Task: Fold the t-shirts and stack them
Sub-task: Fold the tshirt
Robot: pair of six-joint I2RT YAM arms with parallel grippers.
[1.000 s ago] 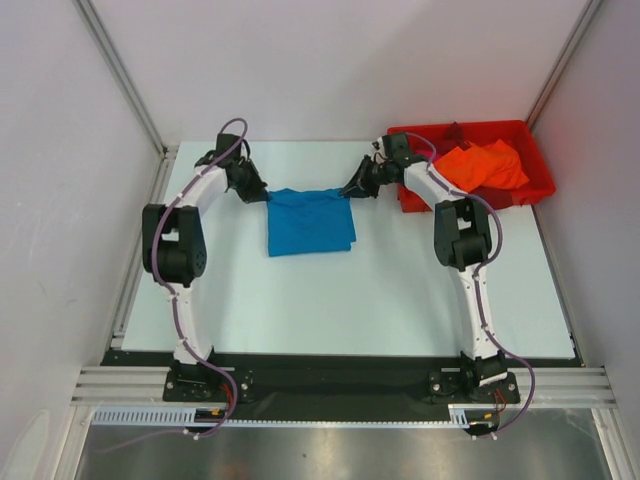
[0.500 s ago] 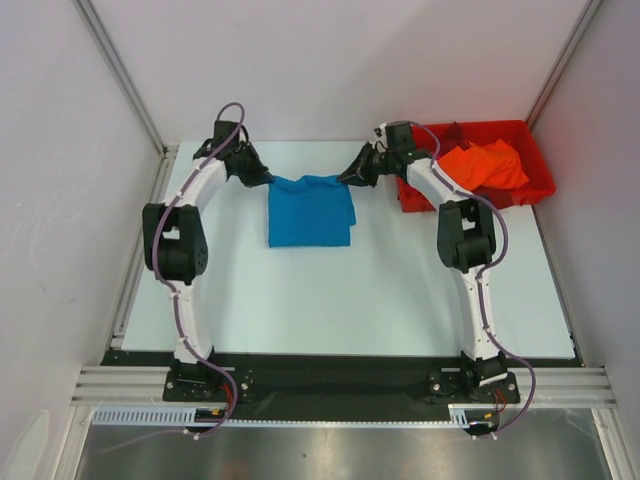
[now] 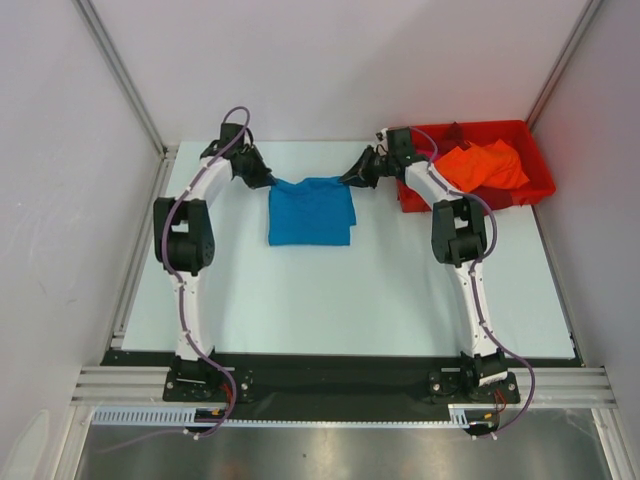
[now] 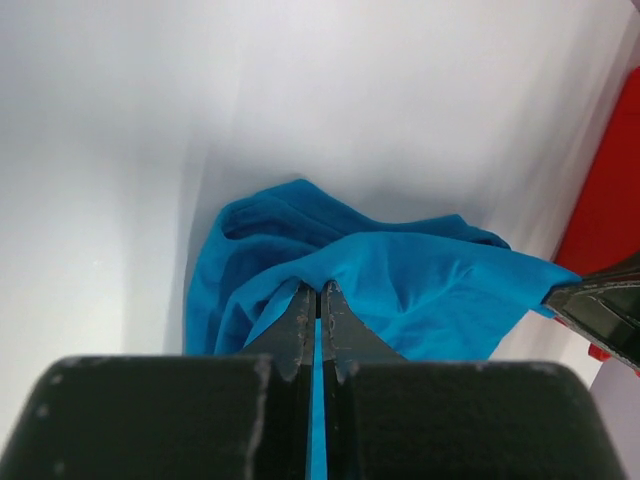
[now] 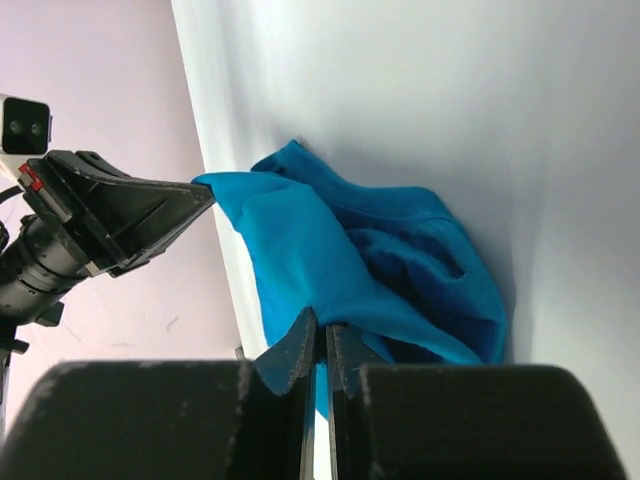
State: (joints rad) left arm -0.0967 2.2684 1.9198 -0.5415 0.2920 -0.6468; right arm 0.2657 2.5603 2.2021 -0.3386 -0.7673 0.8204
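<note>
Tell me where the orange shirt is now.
Top view, far right of the table: the orange shirt lies crumpled in the red bin, just right of the right arm.

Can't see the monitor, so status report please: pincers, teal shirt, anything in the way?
Left pincer shut on teal t-shirt, far left corner. Right pincer shut on its far right corner. Red bin beside right arm, not blocking.

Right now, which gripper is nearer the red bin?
Right. The right gripper sits just left of the red bin, pinching a far corner of the teal t-shirt; the left gripper pinches the opposite corner, a shirt's width farther away.
</note>
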